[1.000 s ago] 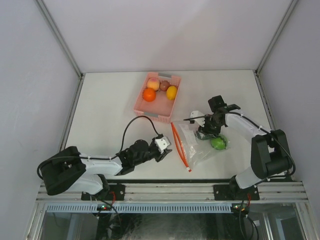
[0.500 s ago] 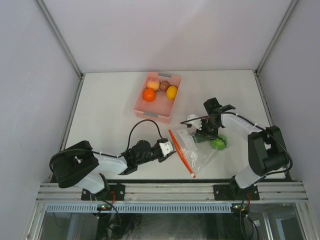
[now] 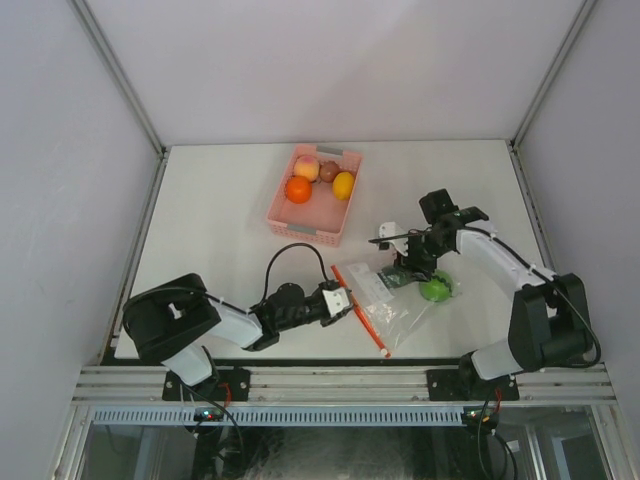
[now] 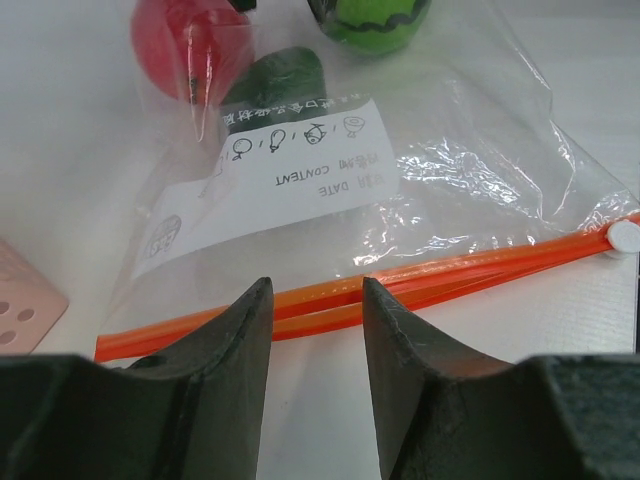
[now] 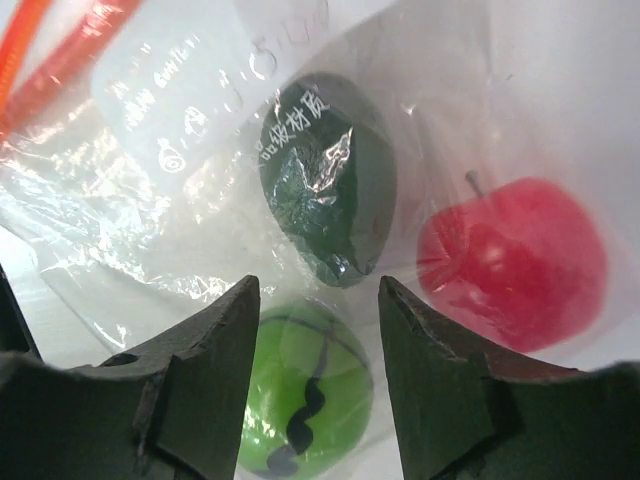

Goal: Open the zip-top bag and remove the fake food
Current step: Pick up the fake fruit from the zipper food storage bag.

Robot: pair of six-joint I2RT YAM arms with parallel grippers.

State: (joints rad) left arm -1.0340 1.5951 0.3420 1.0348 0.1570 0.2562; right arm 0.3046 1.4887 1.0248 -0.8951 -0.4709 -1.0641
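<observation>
The left gripper (image 4: 315,290) lies low over the table (image 3: 220,200), its jaws spread with a clear gap between them and nothing pinched. Just past its fingertips, running crosswise, is the red-orange zipper strip (image 4: 470,268) of the zip-top bag (image 4: 470,150). Whether the strip is sealed I cannot tell. A small white tab (image 4: 624,236) marks the strip's end, off to the right in that gripper's view. Beyond the strip the bag lies flat and crinkled, with a white printed label (image 4: 270,185) facing up.

The right gripper (image 5: 318,290) hangs over the far end of the bag, away from the zipper, its jaws also parted and closed on nothing that shows. Straight ahead of its fingertips, under the plastic, sits a dark green piece (image 5: 325,190) of the fake food. To the right of that piece in the wrist view is a red apple (image 5: 510,260), also inside the bag. In the gap between the jaws, below them, shows a green striped ball (image 5: 305,400) — whether it is inside the bag or just beside it I cannot tell.

Well beyond the left gripper stands a pink basket (image 3: 305,232). It holds four more pieces — an orange one (image 3: 298,189), a yellow one (image 3: 343,184), a peach one (image 3: 306,168) and a brown one (image 3: 328,171).
</observation>
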